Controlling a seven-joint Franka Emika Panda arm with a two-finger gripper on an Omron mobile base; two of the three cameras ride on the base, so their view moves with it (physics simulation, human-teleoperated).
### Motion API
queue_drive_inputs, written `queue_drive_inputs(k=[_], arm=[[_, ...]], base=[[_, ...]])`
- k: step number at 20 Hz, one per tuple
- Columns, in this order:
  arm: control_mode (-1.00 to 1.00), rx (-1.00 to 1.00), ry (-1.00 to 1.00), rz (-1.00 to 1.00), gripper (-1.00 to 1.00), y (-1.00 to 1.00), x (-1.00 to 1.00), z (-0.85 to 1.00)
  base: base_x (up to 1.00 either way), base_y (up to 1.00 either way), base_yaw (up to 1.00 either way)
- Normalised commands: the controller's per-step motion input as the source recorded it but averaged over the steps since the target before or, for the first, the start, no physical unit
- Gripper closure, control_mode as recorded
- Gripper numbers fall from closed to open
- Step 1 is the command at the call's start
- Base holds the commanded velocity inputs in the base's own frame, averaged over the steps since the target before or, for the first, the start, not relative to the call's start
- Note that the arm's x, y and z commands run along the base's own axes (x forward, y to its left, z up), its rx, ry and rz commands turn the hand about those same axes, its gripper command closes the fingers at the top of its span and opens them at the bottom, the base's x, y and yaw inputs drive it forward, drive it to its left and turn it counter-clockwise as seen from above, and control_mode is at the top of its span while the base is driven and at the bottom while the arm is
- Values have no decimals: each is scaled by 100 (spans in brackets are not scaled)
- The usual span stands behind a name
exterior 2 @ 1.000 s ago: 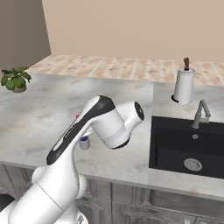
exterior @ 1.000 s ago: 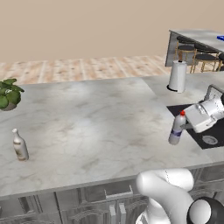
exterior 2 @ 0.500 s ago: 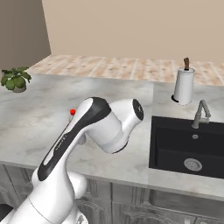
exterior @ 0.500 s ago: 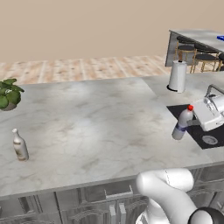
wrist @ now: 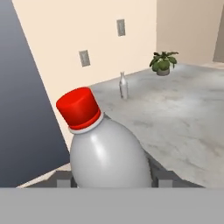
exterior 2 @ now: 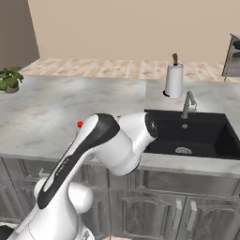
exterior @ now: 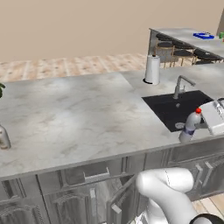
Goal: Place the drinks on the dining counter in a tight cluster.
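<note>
Grip is what you need to watch: the two-finger gripper (exterior: 202,124) is clamped around the body of the slim silver-grey bottle with the red cap (exterior: 190,126), and in the hand view that bottle (wrist: 105,151) sits between the dark finger tips, its cap leaning off to one side. In the left base view the bottle hangs in the air just off the front edge of the grey marbled worktop (exterior: 78,118), beside the black sink (exterior: 175,109), so nothing is under it. The jaws hold the rounded body, which looks smooth, so a sharp swing or a jolt from the base could, in my judgement, let it twist or slide out and drop to the floor. You are well apart from the long light-grey dining counter (exterior: 186,34) with dark stools beneath it, at the far right. On the way, the front edge of the worktop is the nearest thing you could clip. A second slim bottle (wrist: 124,85) stands far along the worktop near the potted green plant (wrist: 163,62), yet to be collected.
</note>
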Motion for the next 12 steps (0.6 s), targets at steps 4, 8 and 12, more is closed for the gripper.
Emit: queue_drive_inputs(k=[4,8,12], arm=[[100,0,0,0,100,0,0,0],[100,0,0,0,100,0,0,0],[100,0,0,0,100,0,0,0]], base=[[-60,-40,-19],[-41,-16,-4],[-37,-93,-26]])
